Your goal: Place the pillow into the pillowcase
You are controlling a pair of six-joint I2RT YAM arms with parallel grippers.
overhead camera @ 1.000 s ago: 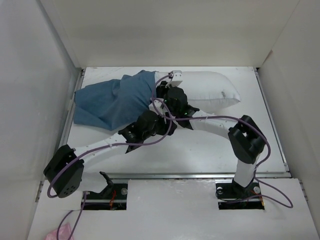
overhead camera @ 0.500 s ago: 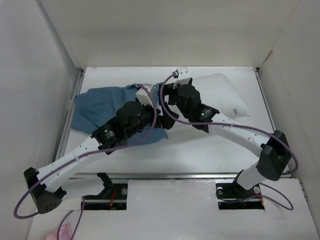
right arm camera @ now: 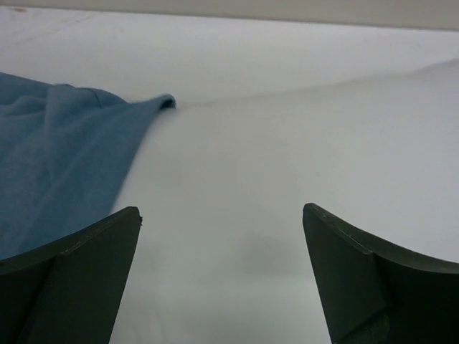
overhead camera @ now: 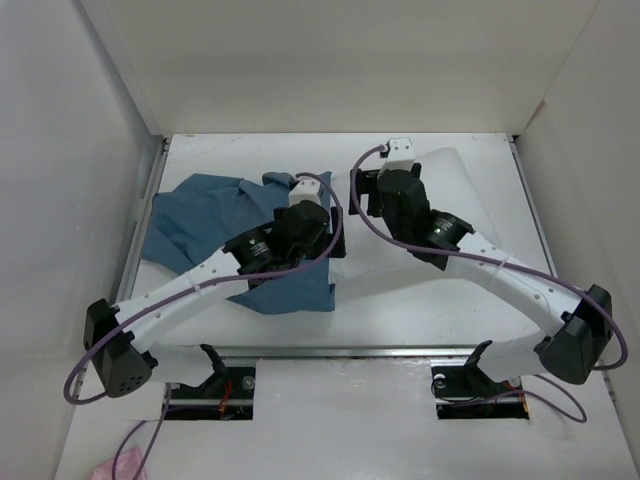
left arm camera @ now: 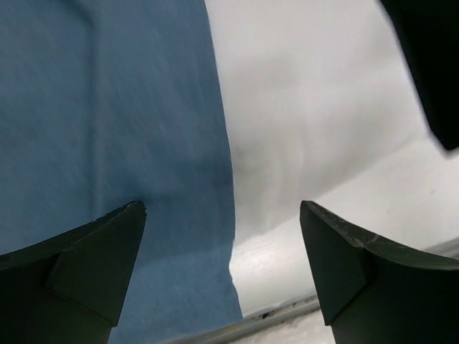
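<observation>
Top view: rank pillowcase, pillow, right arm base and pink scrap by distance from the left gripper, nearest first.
1. pillowcase and pillow, both under the left gripper: too close to call.
2. right arm base, near right.
3. pink scrap, bottom-left corner.

No legible text, label, brand, number or sign in any of the three views.
</observation>
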